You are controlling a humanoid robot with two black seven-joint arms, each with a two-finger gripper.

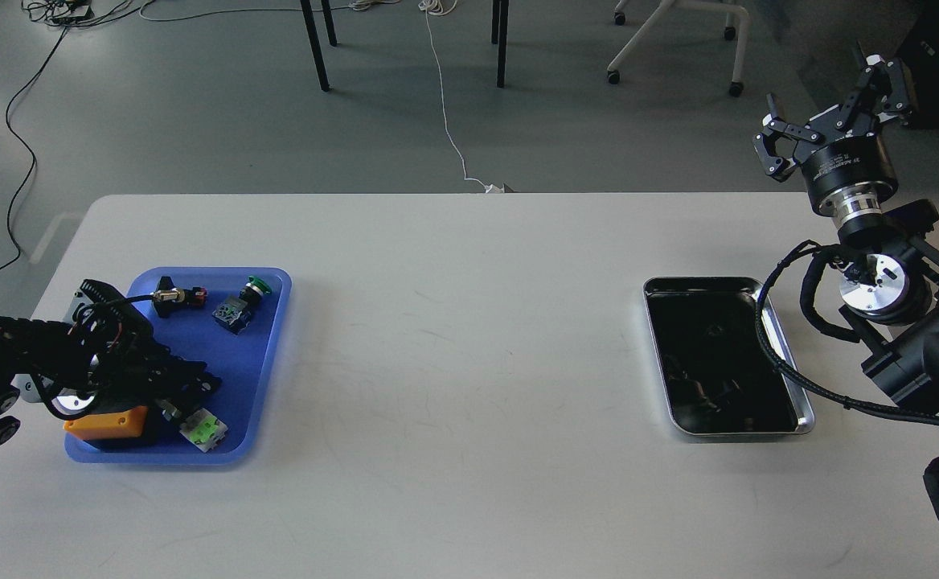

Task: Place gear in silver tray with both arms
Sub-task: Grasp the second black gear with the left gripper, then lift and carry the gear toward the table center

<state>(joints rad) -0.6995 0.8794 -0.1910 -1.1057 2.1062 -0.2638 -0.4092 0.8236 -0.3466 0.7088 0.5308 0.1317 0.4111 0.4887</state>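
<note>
The silver tray [739, 435] lies on the right side of the white table, and its dark mirror bottom holds nothing. I cannot pick out a gear; it may be hidden under my left arm. My left gripper [198, 384] is low inside the blue tray [264, 362], just above an orange block [108, 425] and a white and green part [202, 430]. Its dark fingers cannot be told apart. My right gripper [827, 108] is raised high beyond the table's far right corner, open and empty. Its cable loops over the silver tray's right rim.
The blue tray also holds a black and red part [176, 296] and a green push-button on a dark blue block [240, 310]. Chair and table legs and cables stand on the floor beyond the table's far edge.
</note>
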